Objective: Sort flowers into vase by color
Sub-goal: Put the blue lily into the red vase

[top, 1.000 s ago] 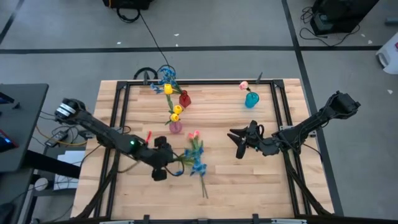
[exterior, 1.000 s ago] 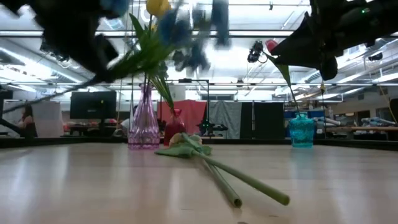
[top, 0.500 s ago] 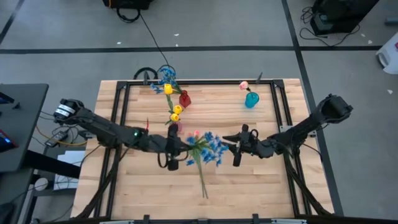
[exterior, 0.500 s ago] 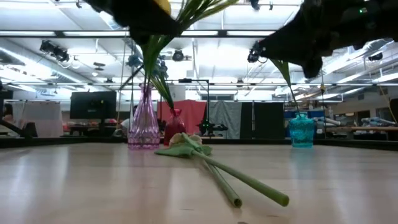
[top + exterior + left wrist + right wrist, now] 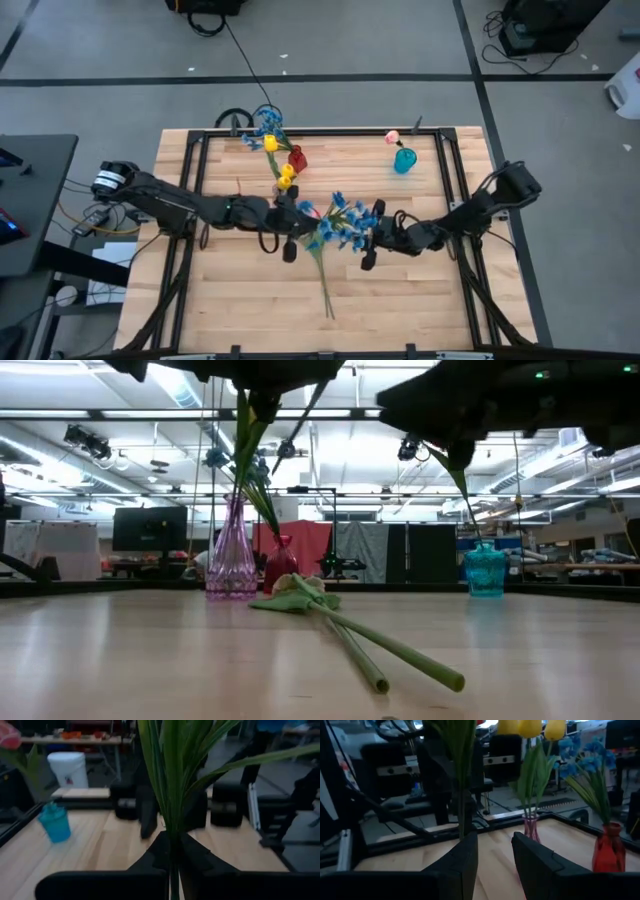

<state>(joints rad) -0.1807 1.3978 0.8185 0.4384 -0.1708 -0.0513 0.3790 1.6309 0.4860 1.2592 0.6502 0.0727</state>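
My left gripper [image 5: 297, 233] [image 5: 172, 854] is over the table's middle, shut on a blue spray [image 5: 341, 224] whose blossoms point toward the right arm. My right gripper [image 5: 367, 241] [image 5: 494, 851] is open and faces it from the right at the same height; the spray's stem [image 5: 462, 805] stands just beyond one of its fingers. Pink tulips [image 5: 305, 209] lie flat on the table, their long stems [image 5: 365, 642] running toward the near edge. Blue sprays stand in the red vase [image 5: 296, 158], yellow tulips in the pink vase [image 5: 530, 826], and one pink tulip in the teal vase [image 5: 404, 160]. My left gripper pinches the blue spray's green stem [image 5: 173, 845] between its two fingers, just below where the long leaves fan out. The fingers come level from the table's left. The spray is lifted clear of the table, its leaves and blossoms reaching out toward my right gripper.
The three vases stand along the far half of the table. A black frame rail [image 5: 190, 190] runs round the tabletop. The near half holds only the lying tulip stems, with bare wood on either side of them.
My left gripper carried the blue spray from the near-left part of the table toward the middle and the far side, and the spray swung so its blossoms now point right. My right gripper moved left toward the spray.
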